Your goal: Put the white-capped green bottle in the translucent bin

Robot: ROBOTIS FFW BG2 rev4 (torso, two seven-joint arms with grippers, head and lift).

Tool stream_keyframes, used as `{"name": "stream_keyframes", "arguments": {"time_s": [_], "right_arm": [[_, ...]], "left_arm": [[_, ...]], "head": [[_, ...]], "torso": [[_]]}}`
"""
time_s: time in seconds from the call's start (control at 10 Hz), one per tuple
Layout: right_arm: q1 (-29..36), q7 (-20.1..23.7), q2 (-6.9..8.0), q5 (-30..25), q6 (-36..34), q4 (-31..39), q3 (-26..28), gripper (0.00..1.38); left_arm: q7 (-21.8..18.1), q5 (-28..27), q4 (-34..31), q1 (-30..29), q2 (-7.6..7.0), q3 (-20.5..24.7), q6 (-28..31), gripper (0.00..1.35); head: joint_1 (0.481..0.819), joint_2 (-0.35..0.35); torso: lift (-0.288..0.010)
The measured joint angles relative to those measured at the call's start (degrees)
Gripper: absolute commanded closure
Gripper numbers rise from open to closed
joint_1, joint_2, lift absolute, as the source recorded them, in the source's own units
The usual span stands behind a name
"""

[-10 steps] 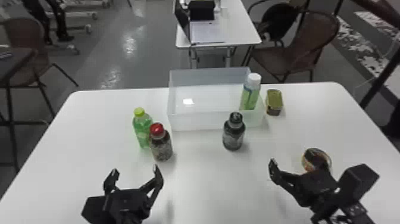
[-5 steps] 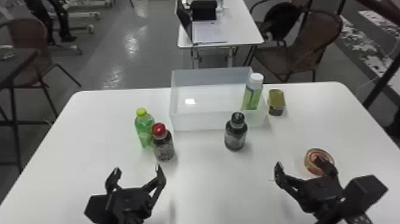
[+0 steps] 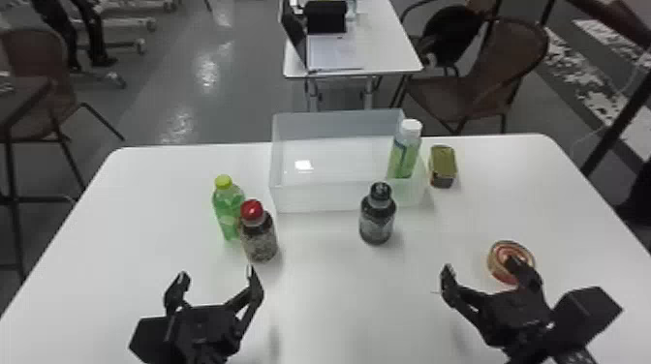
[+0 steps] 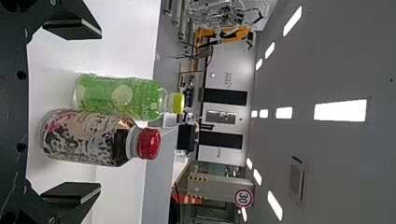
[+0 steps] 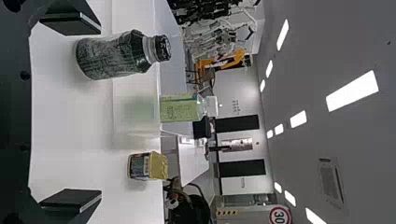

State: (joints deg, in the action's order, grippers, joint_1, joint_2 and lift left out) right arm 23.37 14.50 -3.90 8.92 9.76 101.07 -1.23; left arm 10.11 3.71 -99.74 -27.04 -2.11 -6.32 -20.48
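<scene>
passage between red-capped bottle [image 3: 260,238] and black-capped bottle [image 3: 377,221], the latter obstructing front of translucent bin [image 3: 319,198]

Over the last second, the right gripper [image 3: 480,270] shifted a little toward the robot's right and lower in the head view, its wrist dropping too. More of the round tin [image 3: 499,266] came into sight behind its finger.

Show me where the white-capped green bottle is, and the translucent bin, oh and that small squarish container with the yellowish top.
White-capped green bottle [image 3: 404,159]: head view, on its green body.
Translucent bin [image 3: 317,199]: head view, on its near wall.
Squarish container [image 5: 159,166]: right wrist view, on its yellowish top.
</scene>
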Motion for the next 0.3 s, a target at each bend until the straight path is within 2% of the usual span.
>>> {"name": "stream_keyframes", "arguments": {"time_s": [0.3], "right_arm": [[-0.15, 0.0, -0.22, -0.21, 0.0, -0.02, 0.0, 0.07]], "left_arm": [[0.0, -0.04, -0.02, 0.06, -0.07, 0.0, 0.02, 0.15]], "head": [[0.695, 0.042]], "torso": [[-0.116]]}}
